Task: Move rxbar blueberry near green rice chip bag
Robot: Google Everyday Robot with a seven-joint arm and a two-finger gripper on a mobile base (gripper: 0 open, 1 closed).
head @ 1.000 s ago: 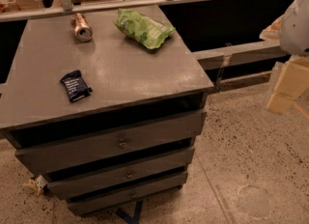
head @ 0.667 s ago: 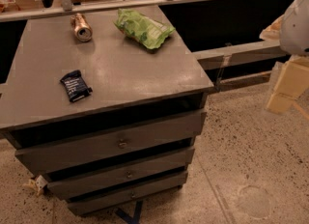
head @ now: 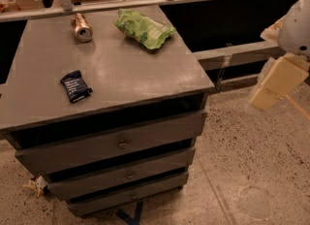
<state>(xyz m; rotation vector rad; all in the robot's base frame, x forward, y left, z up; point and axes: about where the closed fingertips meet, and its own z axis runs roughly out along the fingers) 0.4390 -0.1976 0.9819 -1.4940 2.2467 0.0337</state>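
The rxbar blueberry (head: pixel 76 86) lies flat on the grey cabinet top (head: pixel 126 69), towards its front left, with its pale print facing up. The green rice chip bag (head: pixel 144 27) lies crumpled at the back of the same top, right of centre and well apart from the bar. Only bare surface lies between them. A copper-toned can (head: pixel 81 26) lies on its side at the back left, near the bag but not touching it, with its open end facing the camera. Below the top are three drawers (head: pixel 121 144), all pushed in, and their contents are hidden. The gripper (head: pixel 278 83) hangs off to the right of the cabinet over the speckled floor (head: pixel 252 161), clear of everything, and whether it is spread or closed cannot be told. Compared with a second ago, the bar, bag and can lie where they were, while the gripper has shifted a little and sits more aslant.
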